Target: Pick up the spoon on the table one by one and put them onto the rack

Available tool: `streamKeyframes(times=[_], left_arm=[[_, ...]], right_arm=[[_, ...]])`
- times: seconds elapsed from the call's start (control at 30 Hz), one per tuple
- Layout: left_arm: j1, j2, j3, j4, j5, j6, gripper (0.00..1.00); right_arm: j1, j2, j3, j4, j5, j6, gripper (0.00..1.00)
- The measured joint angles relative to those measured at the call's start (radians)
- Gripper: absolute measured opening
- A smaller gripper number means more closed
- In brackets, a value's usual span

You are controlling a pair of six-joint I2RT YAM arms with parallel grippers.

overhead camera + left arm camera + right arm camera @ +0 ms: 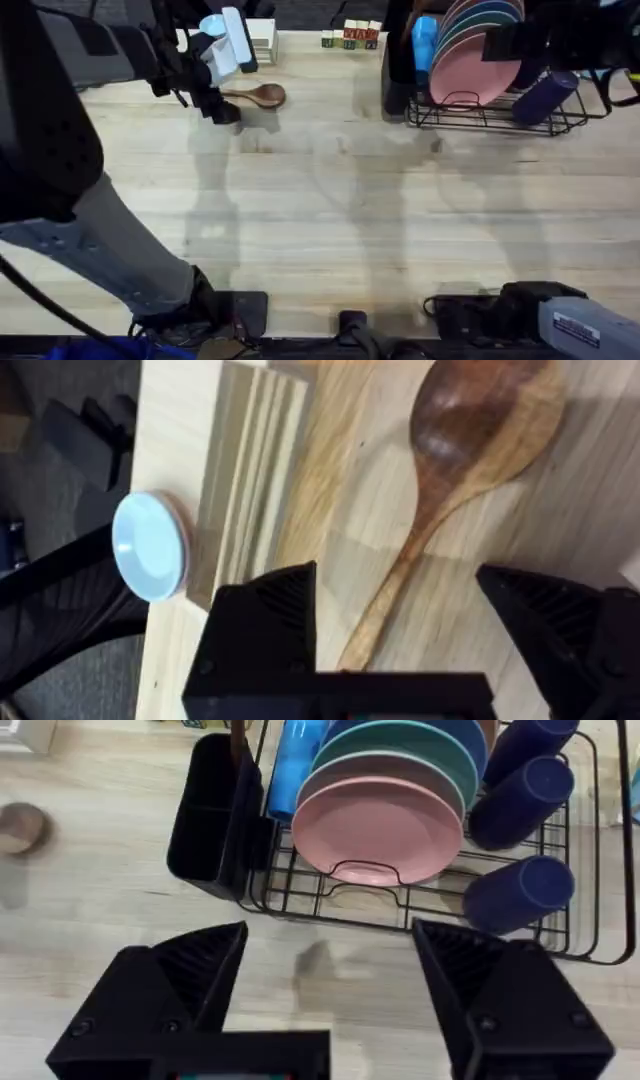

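Note:
A brown wooden spoon (262, 96) lies on the table (330, 200) at the far left, its oval bowl pointing right. My left gripper (222, 105) is low over its handle end. In the left wrist view the spoon (470, 420) runs down between the two black fingers (265, 625). The left gripper (400, 635) is open, with the handle inside the gap and both fingers apart from it. The black wire rack (480, 112) stands at the far right. My right gripper (335, 990) hovers open in front of the rack (330, 890), holding nothing. The rack's black utensil cup (210, 810) is on its left side.
The rack holds pink, teal and blue plates (380, 825), dark blue cups (520, 890) and a blue bottle (425, 40). Small coloured blocks (350, 38) and a white stacked tray (262, 40) sit at the far edge. A pale blue round disc (148, 546) lies near the table's far edge.

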Motion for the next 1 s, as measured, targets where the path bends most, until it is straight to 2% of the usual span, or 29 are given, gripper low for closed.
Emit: streamKeyframes(times=[0.23,0.33,0.4,0.43,0.67,1.0], left_arm=[[0.01,0.014,0.001,0.009,0.039,-0.003,0.99],[0.021,0.026,0.009,0.011,0.065,-0.031,0.99],[0.031,0.037,0.015,0.015,0.09,-0.065,0.991],[0.053,0.052,0.02,0.018,0.131,-0.131,0.991],[0.097,0.086,0.028,0.023,0.211,-0.272,0.991],[0.116,0.127,0.032,0.035,0.319,-0.372,0.991]], right_arm=[[0.0,0.0,0.0,0.001,0.0,0.0,0.997],[0.0,0.0,0.0,0.001,0.0,0.0,0.998],[0.0,0.0,0.0,0.001,0.0,0.0,0.998],[0.0,0.0,0.0,0.001,0.0,0.0,0.998],[0.0,0.0,0.0,0.001,0.0,0.0,0.996],[0.0,0.0,0.0,0.001,0.0,0.0,0.997]])
